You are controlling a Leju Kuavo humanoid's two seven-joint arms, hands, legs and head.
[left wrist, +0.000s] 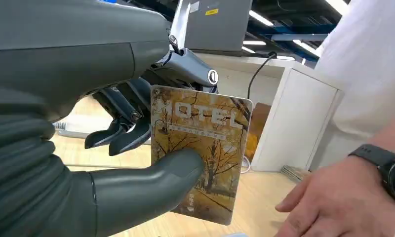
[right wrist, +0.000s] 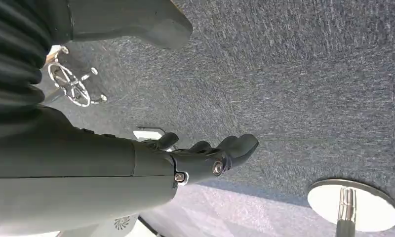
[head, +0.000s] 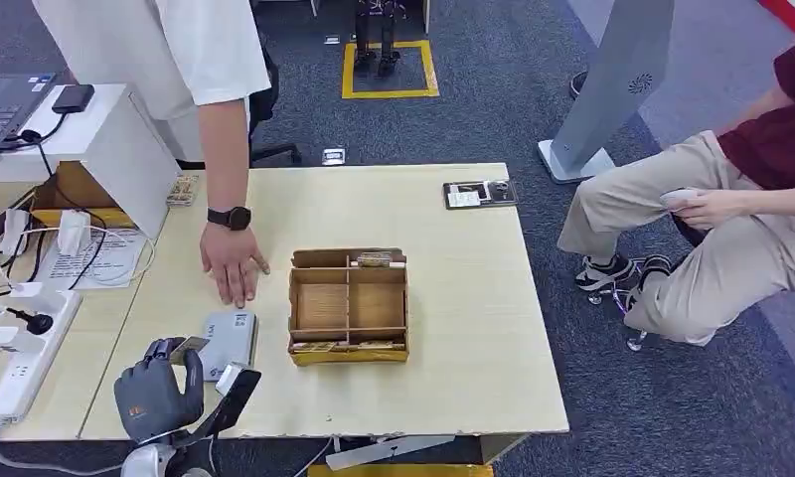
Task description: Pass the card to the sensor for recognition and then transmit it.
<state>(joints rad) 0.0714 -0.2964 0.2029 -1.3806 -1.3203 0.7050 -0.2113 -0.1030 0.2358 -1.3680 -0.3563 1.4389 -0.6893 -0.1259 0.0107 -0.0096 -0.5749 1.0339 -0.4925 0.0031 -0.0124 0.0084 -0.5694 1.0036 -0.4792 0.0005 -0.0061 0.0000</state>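
My left hand (head: pixel 158 390) is low at the table's near left corner and pinches a hotel card (left wrist: pixel 200 148) printed with autumn trees between thumb and fingers. In the head view the card (head: pixel 188 347) shows edge-on just above the hand. The grey sensor pad (head: pixel 229 341) lies flat on the table right beside the card. A person's hand (head: pixel 233 263) with a black watch rests on the table just beyond the sensor. My right hand (right wrist: pixel 205 158) hangs over blue carpet with its fingers apart and nothing in it.
A cardboard divider box (head: pixel 349 304) with cards in its slots stands mid-table. A power strip (head: pixel 21 358) and cables lie at the left. A dark tray (head: pixel 481 193) sits at the far edge. A seated person (head: pixel 731 219) is to the right.
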